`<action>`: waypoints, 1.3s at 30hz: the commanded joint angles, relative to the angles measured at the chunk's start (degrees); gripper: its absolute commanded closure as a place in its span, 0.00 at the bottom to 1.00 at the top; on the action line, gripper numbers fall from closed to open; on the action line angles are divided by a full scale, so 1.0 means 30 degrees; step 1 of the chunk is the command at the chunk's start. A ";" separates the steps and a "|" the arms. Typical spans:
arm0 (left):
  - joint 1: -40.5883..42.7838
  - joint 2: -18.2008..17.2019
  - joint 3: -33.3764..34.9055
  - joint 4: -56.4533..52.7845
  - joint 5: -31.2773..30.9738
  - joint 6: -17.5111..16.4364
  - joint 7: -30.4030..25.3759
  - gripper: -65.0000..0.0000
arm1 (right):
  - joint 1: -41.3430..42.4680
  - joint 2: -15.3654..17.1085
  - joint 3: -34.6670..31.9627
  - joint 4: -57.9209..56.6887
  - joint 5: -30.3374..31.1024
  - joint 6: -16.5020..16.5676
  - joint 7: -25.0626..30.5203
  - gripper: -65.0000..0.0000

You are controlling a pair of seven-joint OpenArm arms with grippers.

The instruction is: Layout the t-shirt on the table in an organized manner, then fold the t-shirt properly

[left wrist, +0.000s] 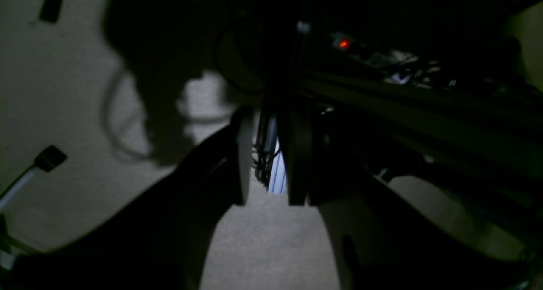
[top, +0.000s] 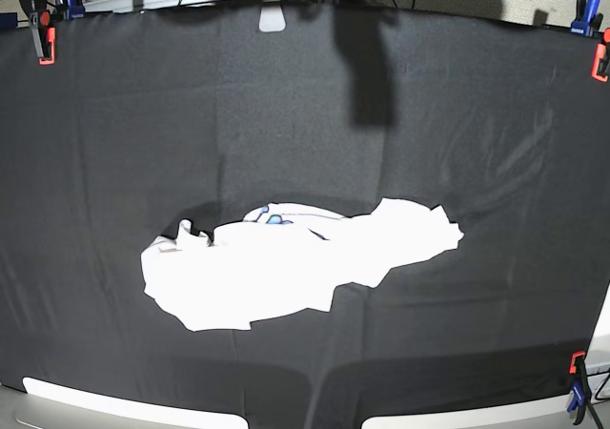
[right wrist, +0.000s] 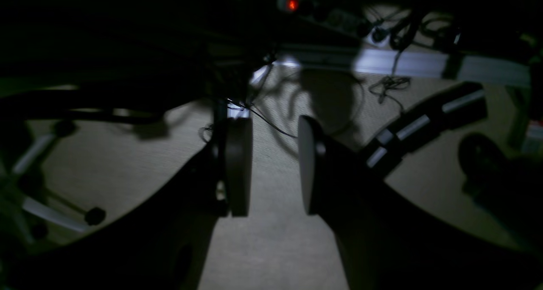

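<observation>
The left gripper (left wrist: 266, 154) is seen from its wrist camera with its two dark fingers set apart, a clear gap between them and nothing held. The right gripper (right wrist: 273, 165) is likewise seen with its two rounded pads parted and nothing between them. Both are pointed at a pale carpeted floor (right wrist: 271, 247) in dim light. Beyond the right gripper, loose cables (right wrist: 388, 84) and a pale metal rail (right wrist: 398, 63) are seen, and a power strip with a red light (right wrist: 292, 4) is set further back. Neither gripper appears in the base view.

In the base view, the t-shirt (top: 286, 262) is seen lying crumpled on the table (top: 305, 95), a little below the middle of its black cloth. It is mostly white, with a small patch of blue print near its upper edge. Orange and blue clamps (top: 43, 38) are fixed at the table's corners, well apart from the t-shirt. A blurred dark shadow is cast on the cloth above the t-shirt.
</observation>
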 commanded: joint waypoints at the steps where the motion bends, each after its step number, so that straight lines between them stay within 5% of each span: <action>1: 0.0510 -0.0328 -0.0080 0.0729 -0.0219 -0.0058 -0.0146 0.80 | -0.0838 0.0444 -0.0022 0.1100 0.0219 0.0160 0.0313 0.72; 10: 0.1202 -0.1086 -0.0124 0.4124 -0.0117 -0.0051 0.1027 0.80 | -0.5020 0.2965 -0.0007 0.9457 0.0073 0.0481 0.0233 0.72; 20: 0.1173 -0.1086 -0.0124 0.8612 0.1552 0.0015 0.1100 0.80 | -0.5260 0.3118 0.1603 1.6568 0.0022 0.0415 -0.1421 0.72; 28: 0.0430 -0.1180 -0.0117 1.2182 0.2062 0.0175 0.1122 0.80 | -0.2295 0.3096 0.2106 1.8294 0.0168 0.0415 -0.3621 0.72; 39: -0.2368 -0.2193 -0.0117 1.2342 0.2688 0.0168 0.1974 0.80 | 0.4051 0.2849 0.2113 1.8280 -0.0066 0.0415 -0.7133 0.69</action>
